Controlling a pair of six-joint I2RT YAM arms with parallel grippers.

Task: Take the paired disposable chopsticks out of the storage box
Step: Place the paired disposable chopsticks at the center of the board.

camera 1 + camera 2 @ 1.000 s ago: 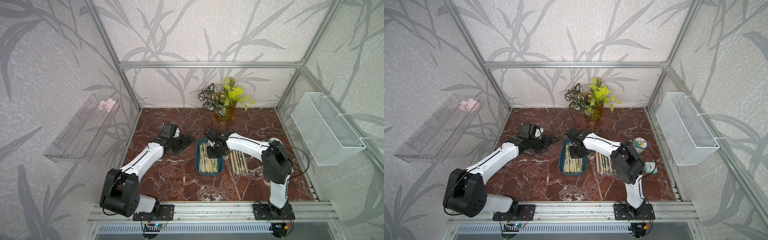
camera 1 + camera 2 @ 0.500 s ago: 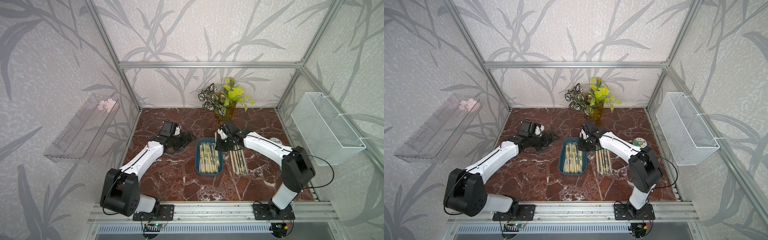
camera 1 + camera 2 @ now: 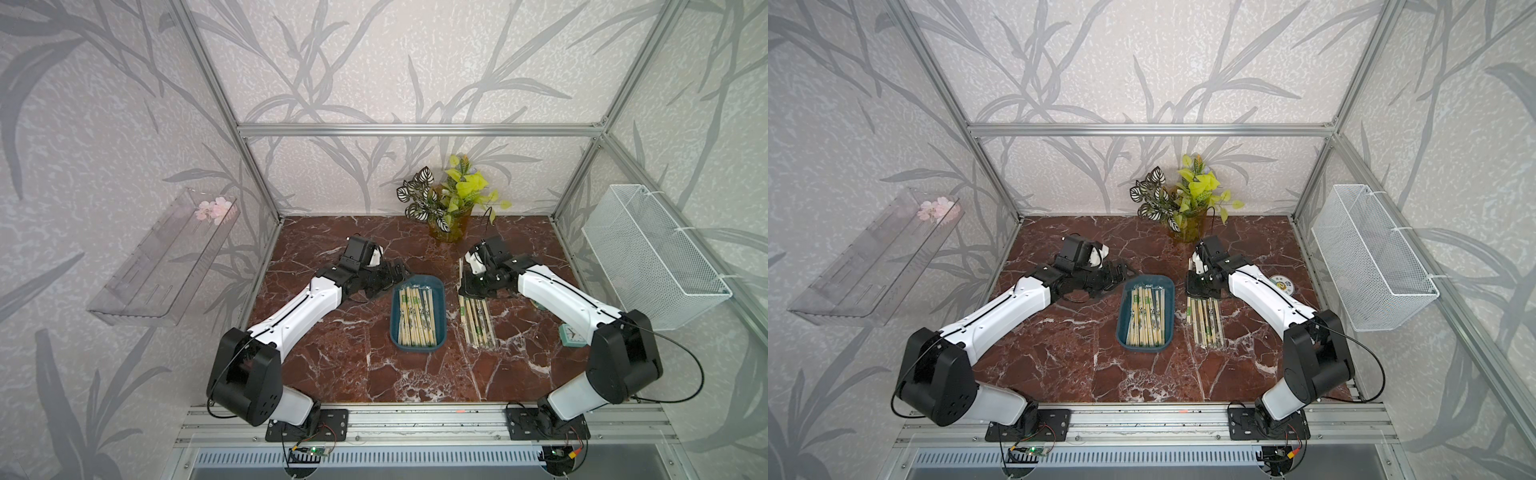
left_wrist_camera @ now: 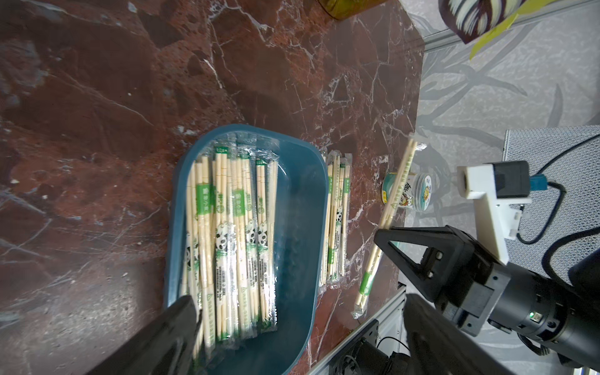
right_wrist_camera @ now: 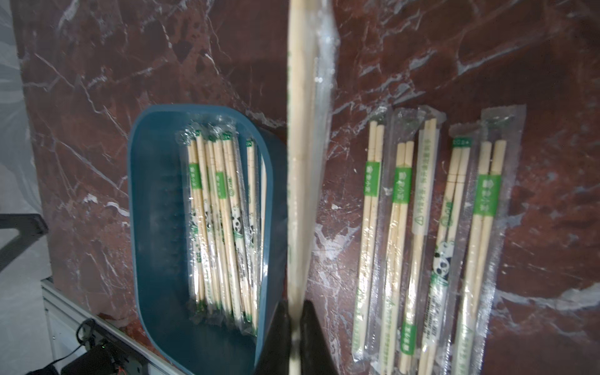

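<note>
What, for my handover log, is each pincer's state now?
Left pincer: open, empty.
Right pincer: closed on one wrapped chopstick pair.

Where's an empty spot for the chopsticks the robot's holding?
Bare marble table lies between the storage box and the front rail, and between the laid-out chopsticks and the clock. Crowded: the thin gap between box and row, by the right gripper with its chopstick pair.

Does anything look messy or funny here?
Nothing is spilled or broken. The only odd thing is one wrapped chopstick pair held slanted off the table, pinched by the right hand beside the storage box. The pairs in the box and the row beside it lie flat.
</note>
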